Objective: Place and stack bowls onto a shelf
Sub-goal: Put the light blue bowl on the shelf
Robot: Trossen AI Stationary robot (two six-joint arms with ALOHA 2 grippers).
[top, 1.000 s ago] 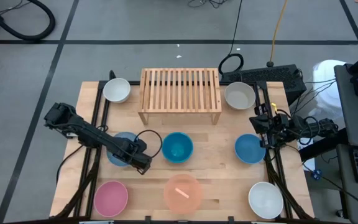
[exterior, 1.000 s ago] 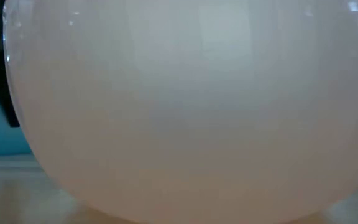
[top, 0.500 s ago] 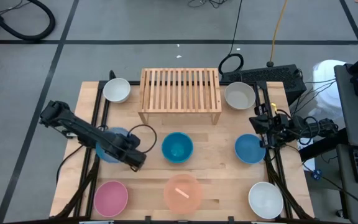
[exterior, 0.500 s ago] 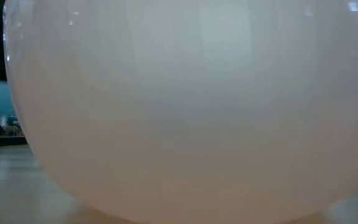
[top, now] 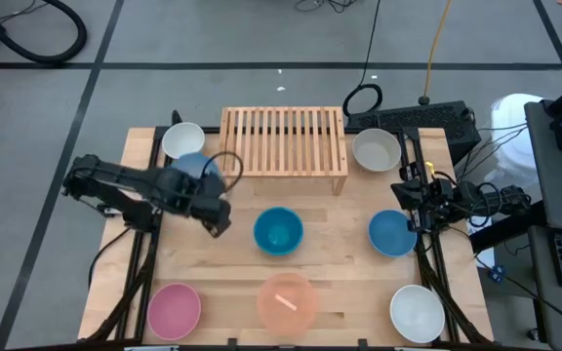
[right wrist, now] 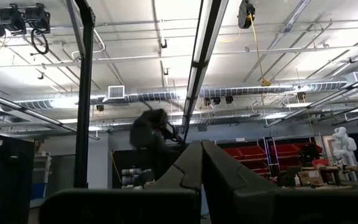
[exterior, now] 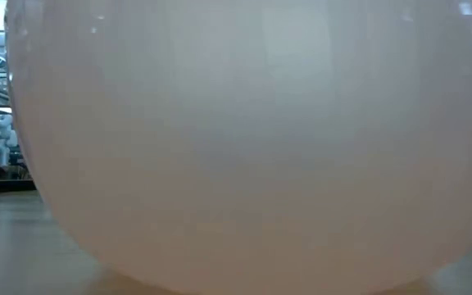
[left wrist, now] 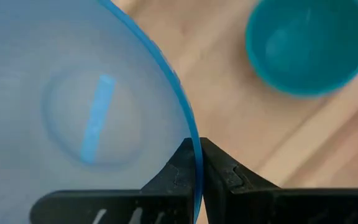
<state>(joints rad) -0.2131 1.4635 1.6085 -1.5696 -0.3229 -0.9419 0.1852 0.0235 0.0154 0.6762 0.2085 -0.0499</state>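
Left fingers (left wrist: pixel 197 163) on light-blue bowl (left wrist: pixel 86 112)

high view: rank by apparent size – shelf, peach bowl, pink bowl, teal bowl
1. shelf, clearly largest.
2. peach bowl, a bit wider than the other bowls.
3. pink bowl and teal bowl: these look about alike, so no ranking between them.

From above, the left gripper (top: pixel 206 185) holds a light blue bowl (top: pixel 194 167) just beside the shelf (top: pixel 283 142), near a white bowl (top: pixel 180 140). A teal bowl (top: pixel 278 231), a blue bowl (top: pixel 391 232), a pink bowl (top: pixel 175 310) and a peach bowl (top: pixel 287 301) sit on the table (top: pixel 340 263). The right gripper (top: pixel 410 188) rests at the right edge.
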